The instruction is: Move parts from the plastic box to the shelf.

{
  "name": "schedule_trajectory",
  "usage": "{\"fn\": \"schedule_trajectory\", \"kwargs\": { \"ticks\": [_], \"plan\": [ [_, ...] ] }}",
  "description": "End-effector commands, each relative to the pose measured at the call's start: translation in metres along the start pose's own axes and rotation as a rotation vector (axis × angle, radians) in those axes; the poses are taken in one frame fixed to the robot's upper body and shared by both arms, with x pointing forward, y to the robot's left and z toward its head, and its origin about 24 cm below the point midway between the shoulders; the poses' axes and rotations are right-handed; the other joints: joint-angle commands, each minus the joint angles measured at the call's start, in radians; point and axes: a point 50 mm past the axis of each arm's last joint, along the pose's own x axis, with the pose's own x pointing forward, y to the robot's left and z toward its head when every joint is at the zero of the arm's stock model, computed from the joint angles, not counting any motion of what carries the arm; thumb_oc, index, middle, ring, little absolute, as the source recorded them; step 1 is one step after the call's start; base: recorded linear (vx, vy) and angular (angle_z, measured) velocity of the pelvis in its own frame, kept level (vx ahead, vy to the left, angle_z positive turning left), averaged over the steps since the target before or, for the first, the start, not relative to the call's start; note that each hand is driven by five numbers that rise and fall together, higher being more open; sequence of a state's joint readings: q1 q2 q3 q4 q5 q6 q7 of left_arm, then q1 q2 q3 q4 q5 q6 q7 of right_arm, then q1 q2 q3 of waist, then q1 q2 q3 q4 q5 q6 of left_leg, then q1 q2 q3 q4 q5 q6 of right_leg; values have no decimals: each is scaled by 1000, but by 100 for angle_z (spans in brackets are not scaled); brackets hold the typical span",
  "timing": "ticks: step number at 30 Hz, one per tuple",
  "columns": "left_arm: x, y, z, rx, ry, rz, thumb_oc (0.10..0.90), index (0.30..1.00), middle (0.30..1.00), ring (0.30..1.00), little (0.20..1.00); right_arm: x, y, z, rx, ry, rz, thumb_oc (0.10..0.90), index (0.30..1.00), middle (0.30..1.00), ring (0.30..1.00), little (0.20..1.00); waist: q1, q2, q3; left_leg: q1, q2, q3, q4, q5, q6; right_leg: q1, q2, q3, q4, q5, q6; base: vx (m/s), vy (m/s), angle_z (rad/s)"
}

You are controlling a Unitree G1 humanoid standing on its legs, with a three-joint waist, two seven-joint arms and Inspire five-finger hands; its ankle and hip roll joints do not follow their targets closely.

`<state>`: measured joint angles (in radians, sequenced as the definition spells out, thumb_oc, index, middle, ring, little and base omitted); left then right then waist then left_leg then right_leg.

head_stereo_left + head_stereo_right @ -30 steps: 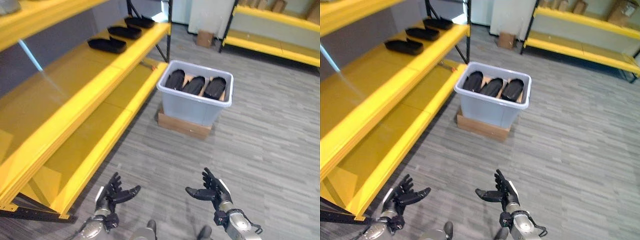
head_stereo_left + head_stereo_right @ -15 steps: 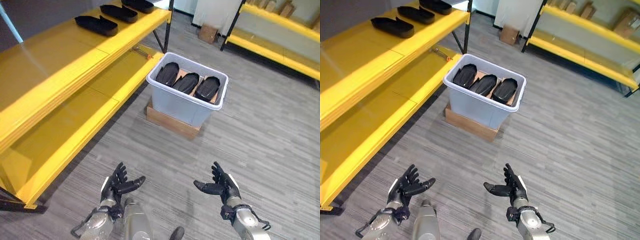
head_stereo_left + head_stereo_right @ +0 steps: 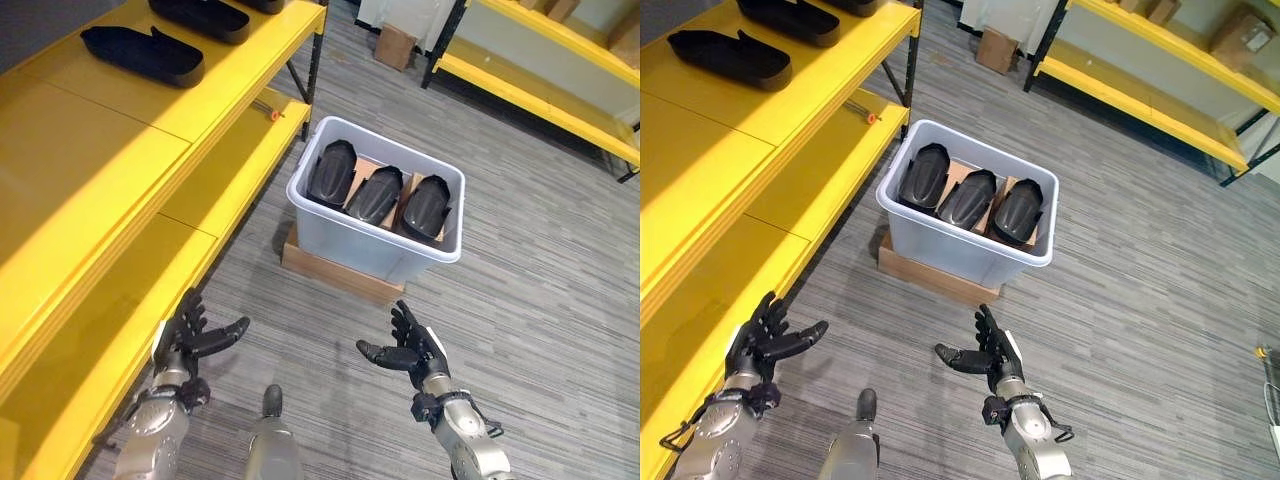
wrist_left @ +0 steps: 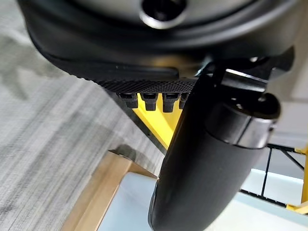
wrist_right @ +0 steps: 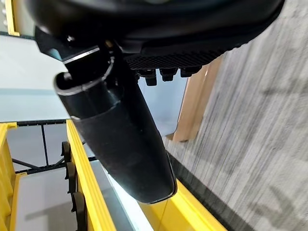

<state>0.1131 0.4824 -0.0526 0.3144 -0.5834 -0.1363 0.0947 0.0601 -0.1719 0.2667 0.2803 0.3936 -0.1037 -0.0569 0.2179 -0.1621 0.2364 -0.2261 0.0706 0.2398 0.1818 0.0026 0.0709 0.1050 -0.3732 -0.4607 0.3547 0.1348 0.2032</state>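
A pale grey plastic box (image 3: pixel 372 240) stands on a flat cardboard base (image 3: pixel 330 274) on the floor. Three black moulded parts (image 3: pixel 379 193) lie side by side in it. More black parts (image 3: pixel 140 52) rest on the yellow shelf (image 3: pixel 110 150) to the left. My left hand (image 3: pixel 188 336) hovers low beside the shelf's lower board, fingers spread and empty. My right hand (image 3: pixel 413 349) hangs just short of the box's front, palm inward, fingers straight, holding nothing. The left hand's thumb (image 4: pixel 207 159) and the right hand's thumb (image 5: pixel 120 134) stand straight in the wrist views.
A second yellow shelf (image 3: pixel 540 70) runs along the back right, with a small cardboard box (image 3: pixel 397 45) on the floor near it. A small orange item (image 3: pixel 275 114) lies on the lower shelf board. Grey plank floor (image 3: pixel 540 310) spreads to the right of the box.
The camera has moved forward, so the box now sits closer and lower in view. Both hands stay open and empty, held out in front.
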Motion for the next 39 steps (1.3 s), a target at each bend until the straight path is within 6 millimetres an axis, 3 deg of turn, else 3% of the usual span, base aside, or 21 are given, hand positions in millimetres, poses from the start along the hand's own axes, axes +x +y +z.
{"fn": "schedule_trajectory", "kwargs": {
  "ticks": [1, 2, 4, 5, 6, 9, 10, 12, 16, 18, 20, 22, 24, 27, 35, 39],
  "plan": [
    [-8, -7, 12, -23, -96, -43, 900, 1000, 1000, 1000, 1000, -3, -16, 24, -62, -123, -3, 900, 1000, 1000, 1000, 1000, 5, 34, -61, -3, 23, -67, -22, -37, -49, -86, 131, 18, 51, -92, -2, 116, 321, 38],
    [-9, -9, 11, -23, -91, -50, 900, 1000, 1000, 1000, 1000, -4, -13, 23, -67, -120, 9, 900, 1000, 1000, 1000, 1000, -9, 58, -54, 15, 8, -62, -24, -37, -22, -124, 137, 25, 162, -26, 8, 125, 320, 43],
    [-10, -11, 7, -16, -79, -53, 900, 1000, 1000, 1000, 1000, -5, -11, 21, -78, -108, 25, 900, 1000, 1000, 1000, 1000, -26, 94, -41, 66, -7, -54, -41, -56, 3, -175, 139, 24, 290, 10, 25, 156, 334, 30],
    [-10, -11, 7, -17, -79, -53, 900, 1000, 1000, 1000, 1000, -5, -11, 21, -78, -108, 25, 900, 1000, 1000, 1000, 1000, -25, 94, -41, 67, -8, -53, -41, -56, 3, -176, 138, 25, 291, 9, 25, 181, 243, 17],
    [-11, -12, 6, -21, -76, -56, 900, 1000, 1000, 1000, 1000, -7, -11, 19, -83, -99, 30, 900, 1000, 1000, 1000, 1000, -34, 113, -29, 102, -22, -52, -57, -67, 15, -209, 121, 5, 297, 18, 27, 174, 166, 12],
    [-11, -13, 4, -28, -62, -64, 900, 1000, 1000, 1000, 1000, -9, -14, 17, -85, -91, 26, 900, 1000, 1000, 1000, 1000, -45, 124, -19, 125, -35, -64, -61, -74, 15, -236, 104, -23, 227, -2, 17, 199, 108, 2],
    [-12, -14, 1, -33, -50, -75, 900, 1000, 1000, 1000, 1000, -11, -18, 16, -83, -85, 11, 900, 1000, 1000, 1000, 1000, -42, 129, -17, 156, -46, -68, -63, -112, 6, -234, 63, -61, 104, -43, 13, 207, 14, 17],
    [-12, -15, -1, -29, -38, -87, 900, 1000, 1000, 1000, 1000, -12, -20, 17, -89, -88, 4, 900, 1000, 1000, 1000, 1000, -36, 137, -15, 158, -37, -68, -56, -120, -7, -235, 35, -83, -21, -38, 3, 193, -40, 12],
    [-10, -15, -1, -12, -39, -89, 900, 1000, 1000, 1000, 1000, -11, -19, 21, -106, -106, 5, 900, 1000, 1000, 1000, 1000, -31, 142, -13, 164, -22, -73, -44, -138, -36, -220, -5, -68, -252, 60, 26, 133, -90, 7],
    [-9, -16, -1, -12, -43, -92, 900, 1000, 1000, 1000, 1000, -11, -20, 22, -117, -107, 6, 900, 1000, 1000, 1000, 1000, -30, 135, -16, 161, -26, -70, -32, -148, -41, -205, -20, -82, -278, 104, 36, 160, -65, 11],
    [-11, -17, -5, -15, -29, -96, 900, 1000, 1000, 1000, 1000, -11, -20, 21, -114, -98, 8, 900, 1000, 1000, 1000, 1000, -23, 114, -39, 168, -37, -61, -30, -167, -47, -174, -25, -122, -302, 108, 39, 223, -35, 18],
    [-10, -18, -7, -13, -22, -97, 900, 1000, 1000, 1000, 1000, -11, -21, 20, -120, -95, 6, 900, 1000, 1000, 1000, 1000, -27, 110, -47, 166, -40, -64, -18, -176, -49, -169, -28, -128, -304, 135, 45, 178, -32, 14],
    [-10, -20, -7, -35, -26, -96, 900, 1000, 1000, 1000, 1000, -11, -23, 23, -127, -106, 7, 900, 1000, 1000, 1000, 1000, -35, 115, -55, 164, -18, -72, 16, -195, -69, -151, -15, -173, -297, 114, 41, 243, -79, 15],
    [-9, -21, -7, -38, -28, -101, 900, 1000, 1000, 1000, 1000, -9, -23, 28, -135, -122, 18, 900, 1000, 1000, 1000, 1000, -41, 116, -63, 171, 24, -64, 32, -204, -88, -144, 23, -183, -295, 51, 22, 198, -99, 17],
    [-8, -22, -4, -63, -41, -88, 900, 1000, 1000, 1000, 1000, -7, -22, 33, -125, -143, 23, 900, 1000, 1000, 1000, 1000, -40, 116, -72, 168, 89, -48, 37, -184, -124, -156, 103, -157, -303, -37, -27, 98, -99, -12],
    [-7, -22, -4, -71, -44, -78, 900, 1000, 1000, 1000, 1000, -5, -20, 35, -113, -157, 24, 900, 1000, 1000, 1000, 1000, -45, 116, -74, 152, 136, -48, 96, -159, -156, -151, 158, -143, -308, -79, -59, 84, -96, -7]
  ]
}}
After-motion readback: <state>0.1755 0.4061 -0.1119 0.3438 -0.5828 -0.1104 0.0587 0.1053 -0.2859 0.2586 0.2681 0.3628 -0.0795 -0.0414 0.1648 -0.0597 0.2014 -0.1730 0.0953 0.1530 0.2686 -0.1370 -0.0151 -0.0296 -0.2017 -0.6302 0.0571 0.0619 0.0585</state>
